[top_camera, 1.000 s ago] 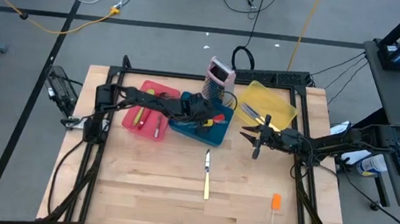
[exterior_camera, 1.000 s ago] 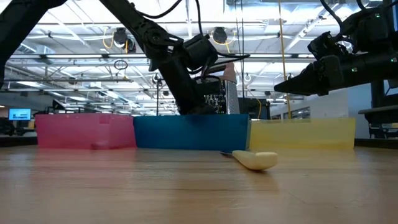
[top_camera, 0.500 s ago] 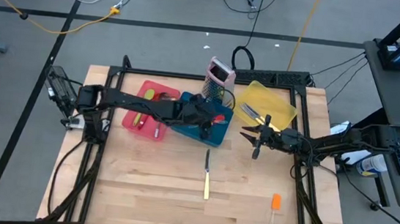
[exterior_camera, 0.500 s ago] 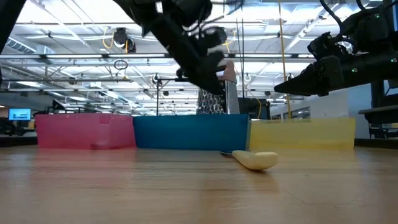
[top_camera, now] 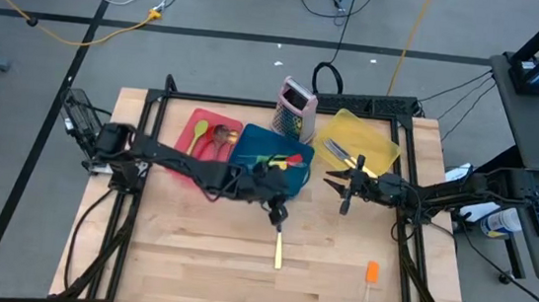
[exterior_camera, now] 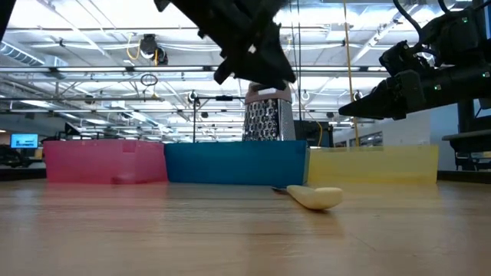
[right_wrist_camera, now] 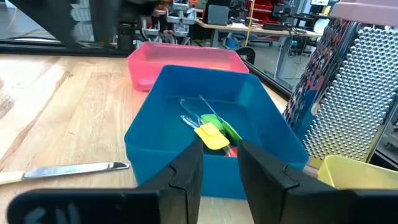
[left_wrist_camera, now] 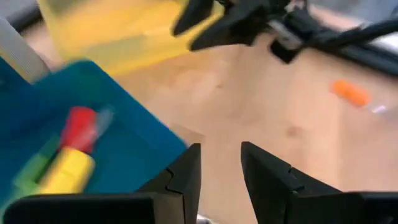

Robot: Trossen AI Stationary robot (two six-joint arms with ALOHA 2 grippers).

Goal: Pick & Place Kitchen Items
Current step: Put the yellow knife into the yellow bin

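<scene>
Now left gripper [top_camera: 279, 212] empty, fingers parted, above knife [top_camera: 279, 239], blue tray [top_camera: 298, 181] just behind, right gripper [top_camera: 346, 192] parted, empty, beside yellow tray [top_camera: 386, 139].

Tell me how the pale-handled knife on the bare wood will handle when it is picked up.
The knife looks rigid, with a metal blade, so it probably won't flex. It lies flat against the table, so gripping may be awkward. Its smooth, rounded handle may slip or twist.

Past two dark fingers [right_wrist_camera: 186, 171] standing slightly apart and empty: blue tray [right_wrist_camera: 168, 127] holding yellow spatula [right_wrist_camera: 212, 137], green utensil [right_wrist_camera: 219, 125] and something red. Behind it, touching, pink tray [right_wrist_camera: 155, 62]. Beside blue tray, metal grater [right_wrist_camera: 339, 93]. Knife [right_wrist_camera: 74, 169] flat on wooden table [right_wrist_camera: 74, 106].
</scene>
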